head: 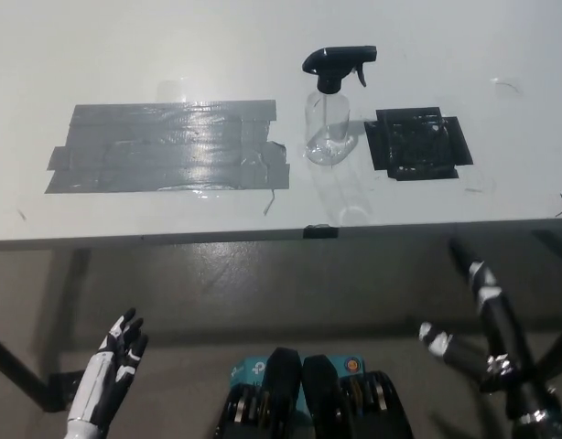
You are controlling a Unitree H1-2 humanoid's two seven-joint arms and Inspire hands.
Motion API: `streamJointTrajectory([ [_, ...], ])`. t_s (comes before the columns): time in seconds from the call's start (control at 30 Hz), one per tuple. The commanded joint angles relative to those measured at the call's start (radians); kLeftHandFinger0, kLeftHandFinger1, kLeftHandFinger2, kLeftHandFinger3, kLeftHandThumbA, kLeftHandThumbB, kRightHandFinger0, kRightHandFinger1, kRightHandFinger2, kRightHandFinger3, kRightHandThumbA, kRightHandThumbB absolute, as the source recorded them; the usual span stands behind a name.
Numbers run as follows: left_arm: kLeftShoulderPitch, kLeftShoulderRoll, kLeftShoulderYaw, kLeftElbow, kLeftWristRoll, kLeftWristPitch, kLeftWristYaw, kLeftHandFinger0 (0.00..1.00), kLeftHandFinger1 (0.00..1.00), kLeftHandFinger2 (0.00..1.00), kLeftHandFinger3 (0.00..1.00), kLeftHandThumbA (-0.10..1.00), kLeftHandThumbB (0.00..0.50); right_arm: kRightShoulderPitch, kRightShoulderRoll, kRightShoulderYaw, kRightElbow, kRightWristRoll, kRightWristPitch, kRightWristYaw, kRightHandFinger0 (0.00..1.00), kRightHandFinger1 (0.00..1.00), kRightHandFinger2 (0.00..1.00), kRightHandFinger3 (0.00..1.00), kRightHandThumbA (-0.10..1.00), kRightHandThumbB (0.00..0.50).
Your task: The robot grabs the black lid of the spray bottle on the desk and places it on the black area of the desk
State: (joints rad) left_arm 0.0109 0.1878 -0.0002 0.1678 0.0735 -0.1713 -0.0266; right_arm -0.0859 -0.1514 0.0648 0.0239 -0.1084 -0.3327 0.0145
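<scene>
**While both hands hang below the surface, the bottle waits ahead**

I see the spray bottle upright toward the near edge of the surface, black lid on top, the black area just beside it. My right robot hand is nearer, fingers spread, holding nothing. My left robot hand rests low, open and empty.
</scene>
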Motion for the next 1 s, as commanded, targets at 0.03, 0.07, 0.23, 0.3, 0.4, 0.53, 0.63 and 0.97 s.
streamJointTrajectory([
  [0.03,-0.031,-0.021,-0.015,-0.076,0.034,-0.034,0.013,1.0,1.0,1.0,1.0,0.88,0.136,-0.164,-0.047,-0.057,-0.273,-0.004,0.135,0.016,1.0,1.0,1.0,1.0,0.7,0.354],
  [0.07,-0.035,-0.025,-0.016,-0.073,0.036,-0.031,0.015,1.0,1.0,1.0,1.0,0.88,0.137,-0.193,-0.056,-0.058,-0.285,-0.002,0.156,0.025,1.0,1.0,1.0,1.0,0.68,0.356],
  [0.23,-0.015,-0.03,-0.018,-0.027,0.054,-0.041,0.021,1.0,1.0,1.0,1.0,0.85,0.142,-0.394,-0.117,-0.032,-0.283,-0.034,0.3,0.098,1.0,1.0,1.0,1.0,0.72,0.345],
  [0.3,-0.002,-0.026,-0.018,-0.014,0.059,-0.033,0.017,1.0,1.0,1.0,1.0,0.85,0.14,-0.487,-0.144,-0.004,-0.25,-0.056,0.367,0.136,1.0,1.0,1.0,1.0,0.71,0.335],
  [0.4,0.016,-0.024,-0.019,-0.008,0.059,-0.043,0.014,1.0,1.0,1.0,1.0,0.85,0.143,-0.65,-0.174,0.033,-0.158,-0.028,0.51,0.211,1.0,1.0,1.0,1.0,0.64,0.345],
  [0.53,0.014,-0.017,-0.017,0.0,0.06,-0.054,0.012,1.0,1.0,1.0,1.0,0.85,0.141,-0.844,-0.196,0.096,0.06,-0.046,0.57,0.294,1.0,1.0,1.0,1.0,0.7,0.37],
  [0.63,0.01,-0.015,-0.015,-0.004,0.056,-0.045,0.007,1.0,1.0,1.0,1.0,0.85,0.145,-0.989,-0.209,0.153,0.24,-0.021,0.631,0.403,1.0,1.0,1.0,1.0,0.73,0.404],
  [0.97,-0.001,-0.002,-0.032,-0.006,0.101,-0.056,0.008,1.0,1.0,1.0,1.0,0.85,0.152,-1.337,-0.163,0.393,0.744,-0.202,0.59,0.515,1.0,1.0,1.0,1.0,1.0,0.5],
])
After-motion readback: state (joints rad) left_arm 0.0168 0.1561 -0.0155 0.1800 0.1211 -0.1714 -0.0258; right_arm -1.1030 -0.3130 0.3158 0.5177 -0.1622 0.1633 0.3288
